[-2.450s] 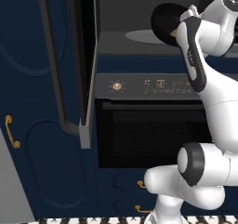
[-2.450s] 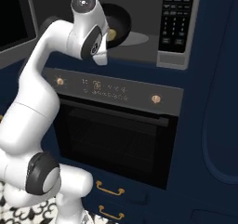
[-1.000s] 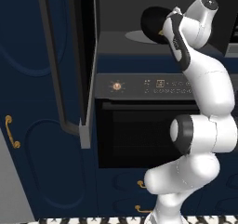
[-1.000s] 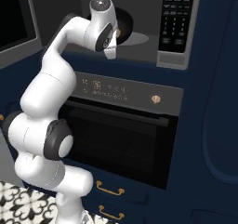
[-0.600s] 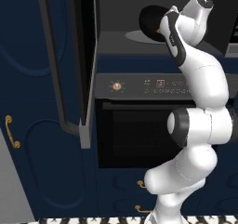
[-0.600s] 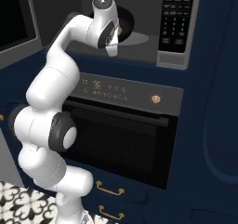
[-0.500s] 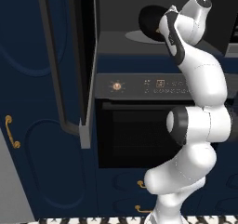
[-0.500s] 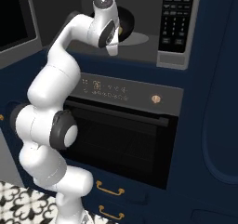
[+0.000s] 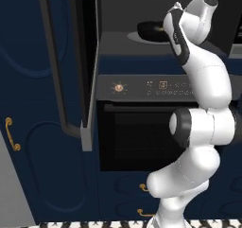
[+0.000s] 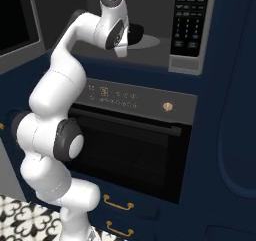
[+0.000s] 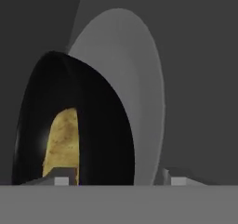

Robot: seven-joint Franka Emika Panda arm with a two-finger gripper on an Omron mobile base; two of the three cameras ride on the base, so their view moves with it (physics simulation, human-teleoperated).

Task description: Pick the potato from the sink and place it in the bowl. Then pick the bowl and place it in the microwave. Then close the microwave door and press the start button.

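The wide black bowl [image 11: 74, 125] sits on the grey turntable [image 11: 139, 79] inside the microwave [image 10: 189, 25], with the yellowish potato [image 11: 62, 144] lying in it. My gripper [image 11: 120, 180] is open and straddles the bowl's near rim, one fingertip [image 11: 60, 180] inside the bowl and the other outside over the turntable. From the base, the bowl [image 9: 150, 31] [image 10: 136, 34] lies flat in the dark cavity just beyond my hand. The microwave door [image 9: 66, 57] stands swung wide open to the left, its long bar handle facing outward.
Below the cavity is a black oven with a brass knob [image 9: 118, 87] [image 10: 168, 106] and a long door handle. The microwave's keypad panel [image 10: 187, 20] is right of the cavity. Navy cabinet doors flank both sides.
The arm carried the bowl up into the cavity, then held nearly still. The jaws have opened off the bowl's rim, and the bowl has settled flat on the turntable.
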